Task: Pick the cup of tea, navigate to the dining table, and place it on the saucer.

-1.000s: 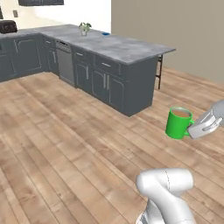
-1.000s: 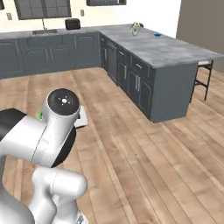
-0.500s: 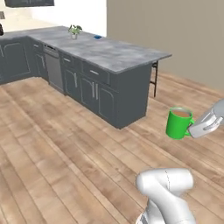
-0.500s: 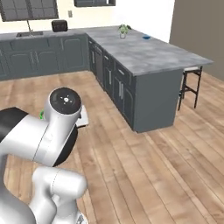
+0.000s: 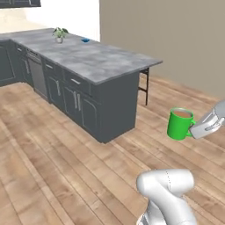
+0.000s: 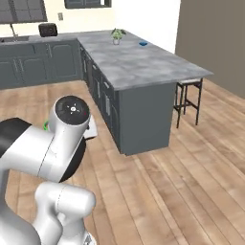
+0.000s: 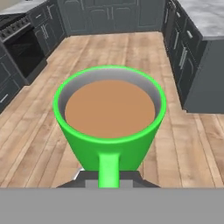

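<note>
— While carried above the wood-plank floor, where exactly is the small bright green cylindrical cup of tea?
— Well apart from the large grey marble-topped dining table, off its stool end; held upright, brown tea level inside.
— And relative to the white two-finger gripper?
— Right at its fingertips: clamped by the side handle, mug body out in front of the fingers, handle toward the hand.
— Clenched, then?
— Yes, closed tight on the handle.
— And the small flat round blue saucer?
— Far end of the table top, near the white pot with a leafy plant, far from the mug.
</note>
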{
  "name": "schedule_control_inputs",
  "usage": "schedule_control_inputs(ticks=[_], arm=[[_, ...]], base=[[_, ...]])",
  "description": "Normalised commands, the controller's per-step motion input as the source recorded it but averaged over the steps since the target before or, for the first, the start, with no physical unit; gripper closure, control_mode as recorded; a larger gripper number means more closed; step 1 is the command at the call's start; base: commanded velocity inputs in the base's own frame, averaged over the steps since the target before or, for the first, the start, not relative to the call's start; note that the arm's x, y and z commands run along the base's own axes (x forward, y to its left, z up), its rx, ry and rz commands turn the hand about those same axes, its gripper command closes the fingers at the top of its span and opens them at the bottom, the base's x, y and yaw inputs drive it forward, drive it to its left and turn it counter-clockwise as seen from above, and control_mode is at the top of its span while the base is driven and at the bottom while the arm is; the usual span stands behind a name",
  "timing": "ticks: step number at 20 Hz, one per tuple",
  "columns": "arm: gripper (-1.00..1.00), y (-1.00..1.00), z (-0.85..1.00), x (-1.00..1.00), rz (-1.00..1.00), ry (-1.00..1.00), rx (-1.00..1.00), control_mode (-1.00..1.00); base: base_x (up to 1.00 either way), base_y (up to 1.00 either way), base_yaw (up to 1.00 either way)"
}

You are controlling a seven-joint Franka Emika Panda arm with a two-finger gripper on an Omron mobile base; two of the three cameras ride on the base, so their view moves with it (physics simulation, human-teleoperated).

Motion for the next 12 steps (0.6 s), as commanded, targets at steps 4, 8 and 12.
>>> schedule_control_inputs(ticks=[4, 8, 12], arm=[[1.00, 0.00, 0.00, 0.00, 0.00, 0.00, 0.00, 1.00], [1.00, 0.00, 0.00, 0.00, 0.00, 0.00, 0.00, 1.00], [1.00, 0.00, 0.00, 0.00, 0.00, 0.00, 0.00, 1.00]], base=[[1.00, -0.96, 0.10], [1.00, -0.96, 0.12], [1.00, -0.85, 0.16]])
